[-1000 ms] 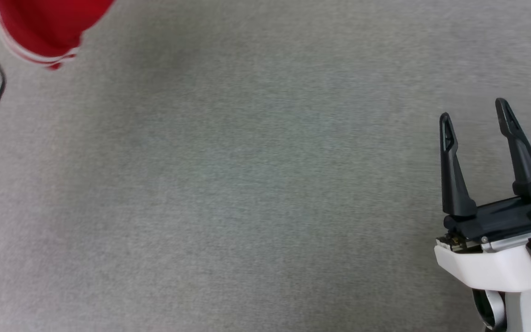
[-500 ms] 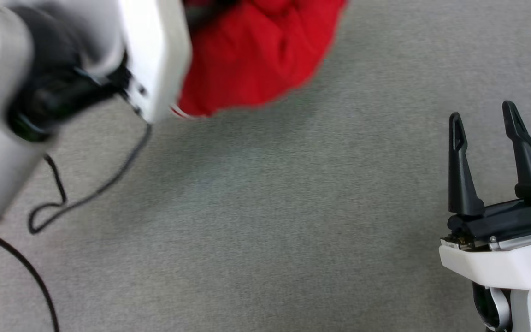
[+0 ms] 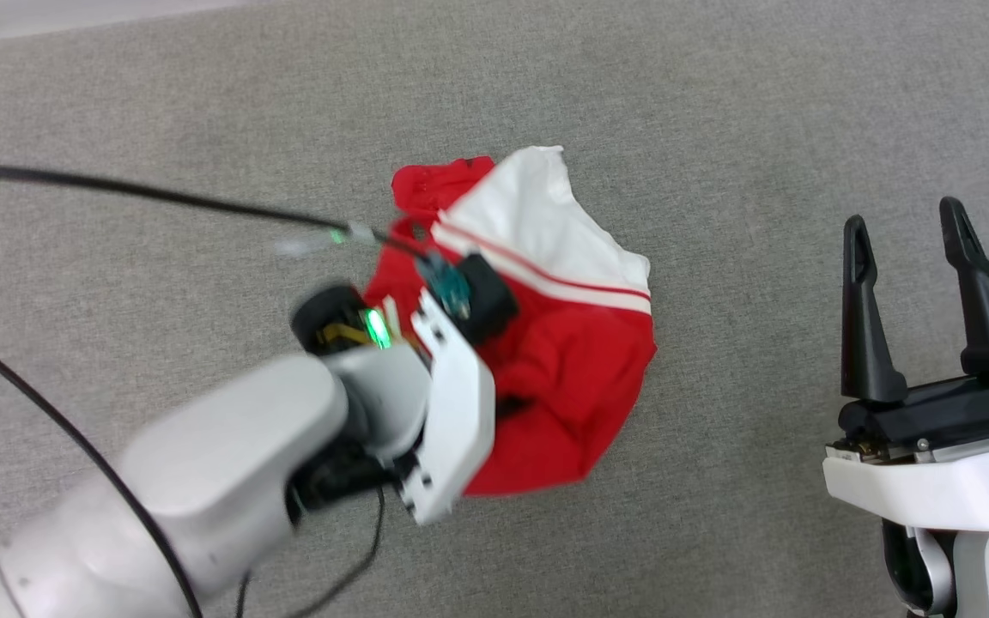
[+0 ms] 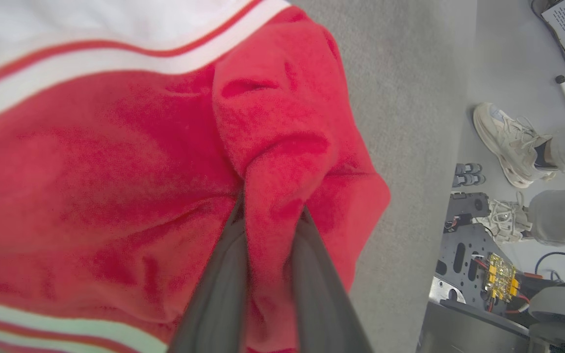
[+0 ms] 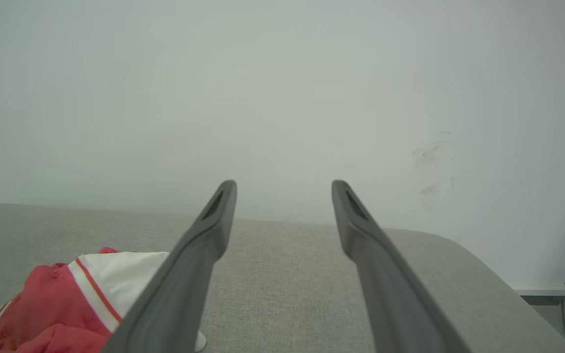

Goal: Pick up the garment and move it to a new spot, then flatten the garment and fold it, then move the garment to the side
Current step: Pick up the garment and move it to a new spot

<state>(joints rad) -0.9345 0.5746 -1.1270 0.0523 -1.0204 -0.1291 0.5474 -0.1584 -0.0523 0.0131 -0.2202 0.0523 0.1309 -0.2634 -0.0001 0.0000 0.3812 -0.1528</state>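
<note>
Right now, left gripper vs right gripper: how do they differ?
Left gripper is shut on a pinched fold of the garment; right gripper stands wide open, holding nothing. Left gripper is at the garment, mid head view; right gripper sits off to the garment's right, apart from the cloth, over the grey surface. Shared: two long dark fingers each.

garment [image 3: 565, 371] on fabric surface [image 3: 761, 129], right hand [image 3: 901, 215] to its right

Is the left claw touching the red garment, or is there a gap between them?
Touching. In the left wrist view, the left claw has both fingers pressed against a fold of the garment pinched between them.
</note>
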